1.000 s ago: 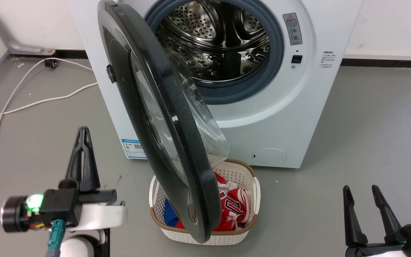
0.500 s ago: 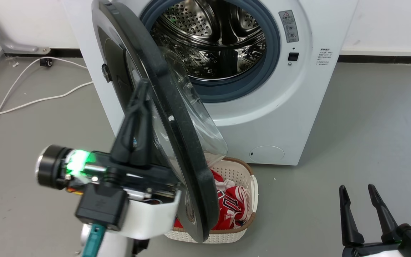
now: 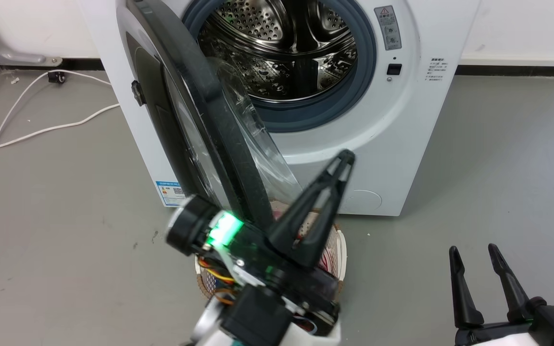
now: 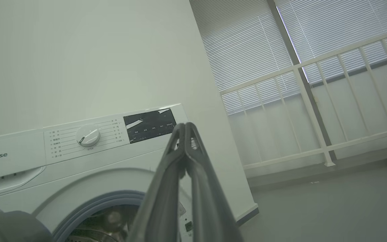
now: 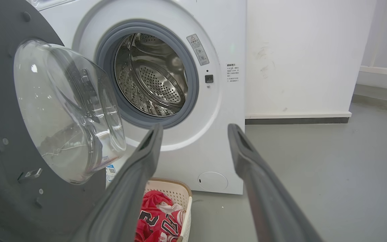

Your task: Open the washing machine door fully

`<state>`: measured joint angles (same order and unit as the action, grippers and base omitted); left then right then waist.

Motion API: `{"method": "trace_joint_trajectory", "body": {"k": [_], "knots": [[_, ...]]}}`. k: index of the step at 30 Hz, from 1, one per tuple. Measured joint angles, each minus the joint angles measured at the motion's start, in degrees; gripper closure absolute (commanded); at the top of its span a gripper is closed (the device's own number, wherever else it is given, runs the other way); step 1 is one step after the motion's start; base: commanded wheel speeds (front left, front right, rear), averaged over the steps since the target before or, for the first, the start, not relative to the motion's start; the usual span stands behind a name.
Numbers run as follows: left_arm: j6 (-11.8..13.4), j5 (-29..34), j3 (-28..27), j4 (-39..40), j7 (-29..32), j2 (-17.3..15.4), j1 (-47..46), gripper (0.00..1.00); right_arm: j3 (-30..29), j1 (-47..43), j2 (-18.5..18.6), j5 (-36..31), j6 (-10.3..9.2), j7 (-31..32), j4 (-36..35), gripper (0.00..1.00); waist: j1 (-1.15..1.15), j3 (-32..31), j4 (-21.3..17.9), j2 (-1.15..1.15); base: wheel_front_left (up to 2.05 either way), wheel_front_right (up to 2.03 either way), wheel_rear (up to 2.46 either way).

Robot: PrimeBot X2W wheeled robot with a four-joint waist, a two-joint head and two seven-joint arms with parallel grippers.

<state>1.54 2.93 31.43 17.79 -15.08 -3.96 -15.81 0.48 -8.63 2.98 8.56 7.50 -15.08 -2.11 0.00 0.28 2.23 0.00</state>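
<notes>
Washing machine door (image 3: 219, 144): seen edge-on in the head view, running from upper left down to lower centre of the frame; hinged on the left side of the washing machine (image 3: 392, 158) and standing roughly half open, above a laundry basket (image 5: 185, 208). At the left of the right wrist view, with inner face and bulging glass bowl (image 5: 66, 111) turned toward the camera. Probably rigid and fairly heavy, swinging freely about the hinge; glossy rim likely slippery under a pinch, glass bowl best left untouched. Best worked by a push on the dark inner rim near the free edge, farthest from the hinge, rather than by a grasp. Left gripper (image 3: 346, 158): at lower centre, pointing to upper right, just right of the door's free edge; fingers pressed tip to tip, holding nothing; contact with the door impossible to tell. Right gripper (image 3: 472, 251): at lower right, fingers spread, empty, well apart from the door.
</notes>
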Motion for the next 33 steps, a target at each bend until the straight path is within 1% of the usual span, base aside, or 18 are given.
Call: {"method": "trace_joint_trajectory", "body": {"k": [1, 2, 7, 13, 18, 23, 33], "knots": [[-0.1, -0.1, 0.9, -0.4, 0.0, 0.1, 0.0, 1.0, 0.0, 0.1, 0.0, -0.1, 0.0, 0.0, 0.0, 0.0, 0.0, 0.1, 0.0, 0.0, 0.0, 0.0, 0.0], [-0.6, -0.2, 3.2, -1.1, 0.0, 0.1, 0.0, 1.0, 0.0, 0.3, 0.0, -0.2, 0.0, 0.0, 0.1, 0.0, 0.0, 0.3, -0.1, 0.0, 0.0, 0.0, 0.0], [-1.4, -1.0, 7.9, -3.1, 0.0, 0.4, 0.7, 1.0, 0.0, 0.3, 0.0, -0.4, 0.0, 0.0, 0.3, 0.0, 0.0, 0.6, 0.0, 0.0, 0.0, 0.0, 0.0], [-1.3, -2.0, 10.9, -6.7, 0.0, 0.5, 2.9, 1.0, 0.0, 0.4, 0.0, -0.5, 0.0, 0.0, 0.5, 0.0, 0.0, 0.8, 0.2, 0.0, 0.0, 0.0, 0.0], [-0.7, -2.9, 11.1, -9.9, 0.0, 0.1, 5.0, 1.0, 0.2, 0.4, 0.0, -0.6, 0.0, 0.0, 0.8, 0.0, 0.0, 1.2, 0.5, 0.0, 0.0, 0.0, 0.0], [0.7, -3.9, 10.1, -13.4, 0.0, -0.6, 7.1, 1.0, 0.1, 0.5, 0.0, -0.8, 0.0, 0.0, 1.1, 0.0, 0.0, 2.0, 0.6, 0.0, 0.0, 0.0, 0.0], [2.2, -6.2, 5.3, -21.2, 0.0, -0.7, 8.2, 1.0, 0.4, 1.4, 0.0, -1.0, 0.0, 0.0, 2.0, 0.0, 0.0, 3.0, 0.3, 0.0, 0.0, 0.0, 0.0]]}}
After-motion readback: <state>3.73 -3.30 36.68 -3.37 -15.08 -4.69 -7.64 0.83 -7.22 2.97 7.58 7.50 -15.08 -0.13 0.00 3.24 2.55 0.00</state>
